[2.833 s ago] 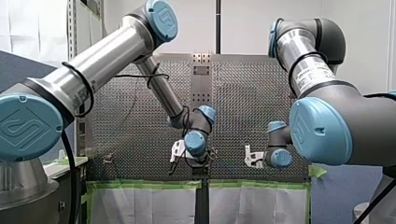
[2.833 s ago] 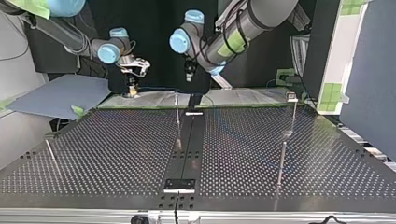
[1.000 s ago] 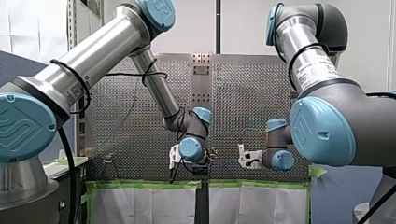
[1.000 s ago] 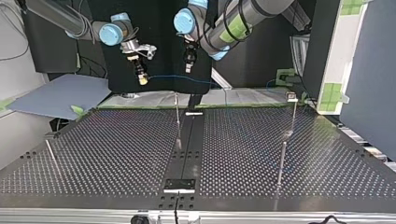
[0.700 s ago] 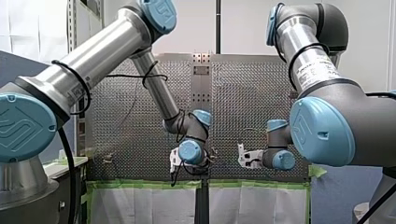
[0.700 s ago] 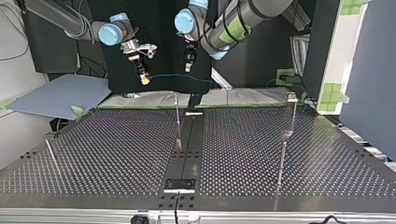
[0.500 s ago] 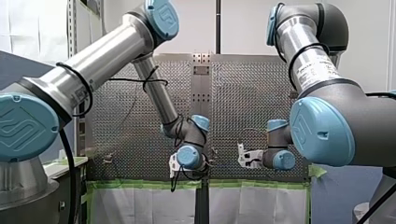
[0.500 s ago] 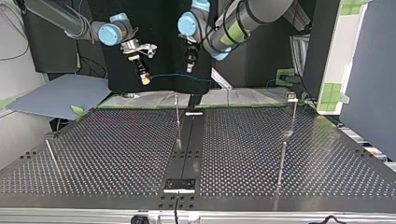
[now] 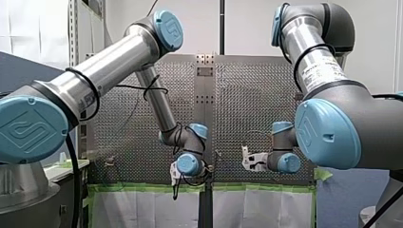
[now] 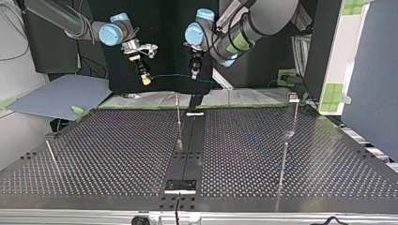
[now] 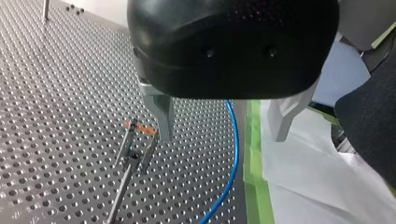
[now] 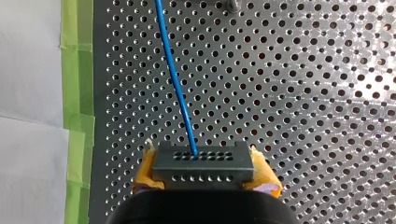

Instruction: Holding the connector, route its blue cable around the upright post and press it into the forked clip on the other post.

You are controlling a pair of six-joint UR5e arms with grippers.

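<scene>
In my right pincer (image 12: 204, 170), connector (image 12: 203, 161) clamped crosswise, blue cable (image 12: 175, 79) leading ahead, my left pincer (image 11: 223, 133) spread.

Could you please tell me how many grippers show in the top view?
2. My right gripper is at that view's left, shut on the connector; my left gripper is near its middle, open. None seems hidden.

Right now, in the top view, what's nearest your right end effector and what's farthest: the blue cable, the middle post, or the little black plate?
From my right end effector:
1. Cable: leaves the connector it holds, toward the view's right.
2. Post: middle of the table.
3. Plate: at the edge nearest the camera, farthest.
</scene>
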